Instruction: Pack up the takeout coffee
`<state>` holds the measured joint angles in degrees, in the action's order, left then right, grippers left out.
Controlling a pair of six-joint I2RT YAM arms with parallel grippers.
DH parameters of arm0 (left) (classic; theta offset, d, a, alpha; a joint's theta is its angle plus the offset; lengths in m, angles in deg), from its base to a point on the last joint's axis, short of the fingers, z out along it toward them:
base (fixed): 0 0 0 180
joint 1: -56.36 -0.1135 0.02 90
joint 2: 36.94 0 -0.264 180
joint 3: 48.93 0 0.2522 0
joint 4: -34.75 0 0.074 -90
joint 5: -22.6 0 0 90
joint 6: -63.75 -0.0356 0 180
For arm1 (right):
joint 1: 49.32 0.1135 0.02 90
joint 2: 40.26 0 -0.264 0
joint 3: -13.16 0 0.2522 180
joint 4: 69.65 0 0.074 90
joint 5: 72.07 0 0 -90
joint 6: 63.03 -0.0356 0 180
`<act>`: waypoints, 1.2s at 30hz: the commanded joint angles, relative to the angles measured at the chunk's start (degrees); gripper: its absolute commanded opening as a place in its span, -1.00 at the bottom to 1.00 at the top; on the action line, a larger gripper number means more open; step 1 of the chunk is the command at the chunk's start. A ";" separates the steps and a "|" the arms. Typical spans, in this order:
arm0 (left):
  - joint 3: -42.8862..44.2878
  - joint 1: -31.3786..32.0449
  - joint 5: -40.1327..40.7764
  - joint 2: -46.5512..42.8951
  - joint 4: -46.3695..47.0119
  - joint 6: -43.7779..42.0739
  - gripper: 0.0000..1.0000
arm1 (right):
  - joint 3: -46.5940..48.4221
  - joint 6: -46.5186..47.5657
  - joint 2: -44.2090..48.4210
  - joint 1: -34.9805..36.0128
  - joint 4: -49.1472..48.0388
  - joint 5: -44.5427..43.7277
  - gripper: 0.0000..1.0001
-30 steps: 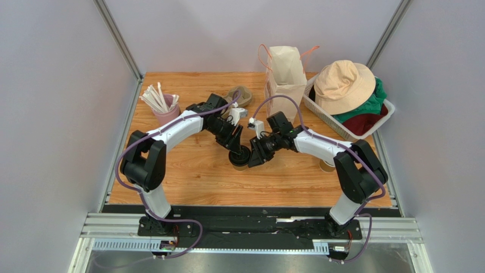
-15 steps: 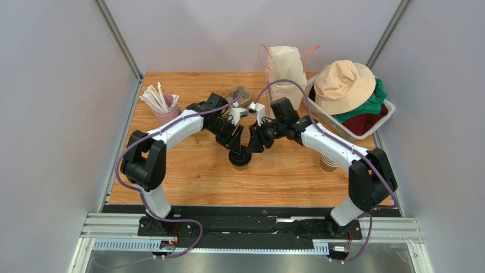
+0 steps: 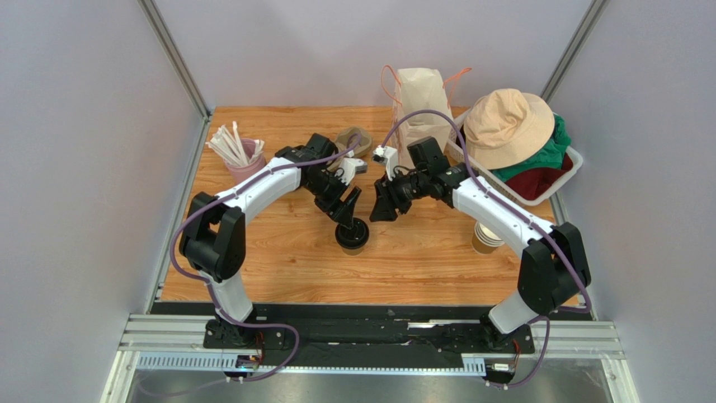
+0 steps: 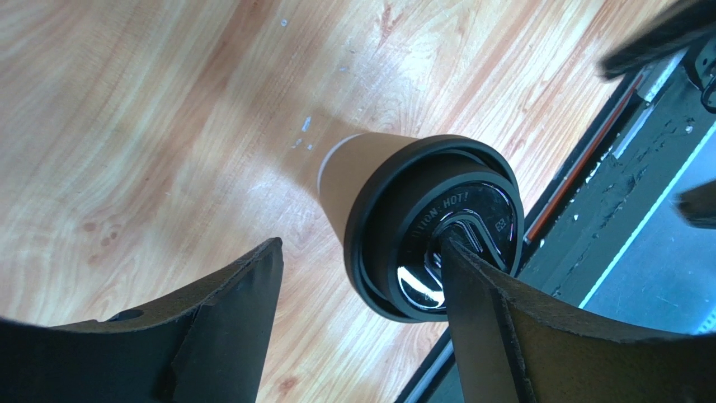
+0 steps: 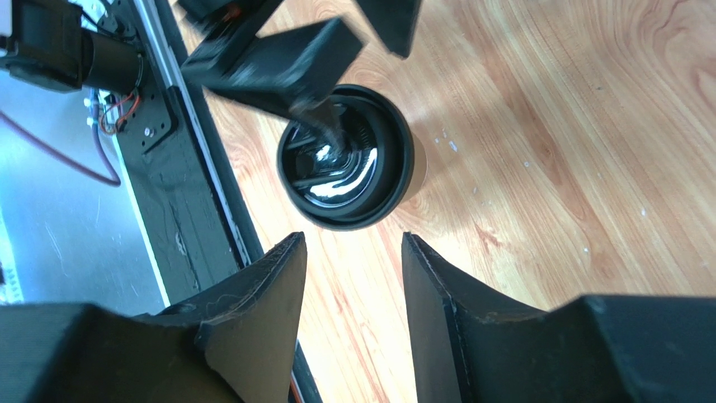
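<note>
Top external shows one takeout coffee (image 3: pixel 353 236) standing upright near the middle of the table (image 3: pixel 269 269), well apart from the one paper bag (image 3: pixel 423 105) at the far edge. Two grippers attend it: the left gripper (image 3: pixel 347 207) just above and behind it, the right gripper (image 3: pixel 377 207) nearby, neither holding anything. One stack of lidless cups (image 3: pixel 486 238) sits to the right; how many are in it I cannot tell. Left wrist shows widely spread jaws, one finger (image 4: pixel 483 327) overlapping the black lid (image 4: pixel 420 210); contact is unclear. The cup looks light and thin-walled, likely to dent if squeezed hard, and the lid could pop off, so the kraft wall just under the rim seems the place to grip. Right wrist shows a narrower gap with nothing in it, the coffee beyond the fingertips.
</note>
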<state>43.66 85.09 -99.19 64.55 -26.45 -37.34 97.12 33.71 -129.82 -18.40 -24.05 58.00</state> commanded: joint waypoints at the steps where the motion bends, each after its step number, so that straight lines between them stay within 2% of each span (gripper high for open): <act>1: 5.01 -0.34 0.24 -0.59 -2.04 -2.88 0.57 | 4.33 5.81 6.15 -0.77 2.96 1.50 0.00; 7: 9.58 -0.69 -0.11 -2.53 -4.06 -2.71 0.63 | 7.93 10.29 11.06 -1.47 5.61 -0.25 0.01; 14: 10.30 -1.40 -0.38 -7.18 -5.21 -2.71 0.63 | 14.18 15.39 14.41 -1.91 8.67 -9.31 0.03; 19: 3.73 -1.75 0.15 -9.21 -3.19 -3.49 0.64 | 13.92 16.81 16.34 -1.91 11.32 -7.47 0.03; 24: -2.70 -1.75 -2.22 -9.12 -2.13 -5.78 0.62 | 9.53 19.09 18.10 -1.21 12.72 -2.82 0.03; 28: -4.38 -3.85 -3.18 -10.26 -0.99 -4.82 0.63 | 4.00 23.39 18.19 5.18 11.50 -6.05 0.03; 32: -3.51 -11.39 -7.31 -11.57 -2.04 -3.50 0.63 | -0.14 25.51 16.44 12.84 8.60 -12.37 0.03; 36: -4.38 -16.16 -8.90 -14.65 -2.48 -3.58 0.63 | 0.20 24.99 11.26 18.55 4.83 -15.89 0.02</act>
<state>38.70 72.91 -104.37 55.02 -29.27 -40.29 96.70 56.68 -115.06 -3.80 -13.12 47.40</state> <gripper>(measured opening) 0.815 0.515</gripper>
